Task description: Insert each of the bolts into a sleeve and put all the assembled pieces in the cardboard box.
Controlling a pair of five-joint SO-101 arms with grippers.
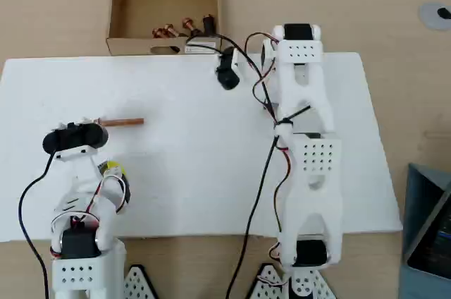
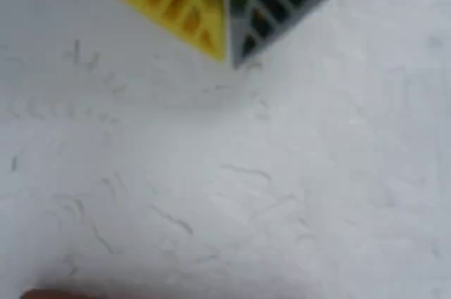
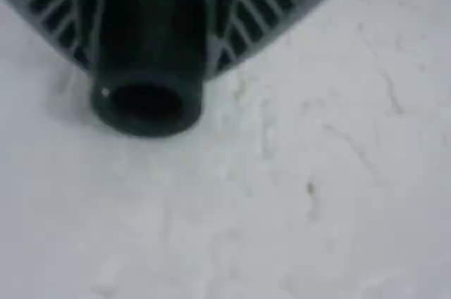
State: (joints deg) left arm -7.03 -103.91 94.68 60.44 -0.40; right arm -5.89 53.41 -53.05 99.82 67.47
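Observation:
A copper bolt (image 1: 121, 123) lies on the white sheet (image 1: 183, 172) at the left. My left gripper (image 2: 229, 52) hovers just above the sheet well short of the bolt, its yellow and grey fingers shut tip to tip with nothing between them. My right gripper (image 3: 151, 49) is shut on a black sleeve (image 3: 146, 101), whose open end faces the camera. In the high view the right gripper (image 1: 227, 73) hangs over the right part of the sheet, away from the cardboard box (image 1: 120, 10). Several assembled bolt-and-sleeve pieces (image 1: 183, 28) lie inside the box.
The right arm (image 1: 310, 151) stretches along the right side of the sheet with loose cables beside it. A grey bin (image 1: 426, 221) stands at the right table edge. The middle of the sheet is bare.

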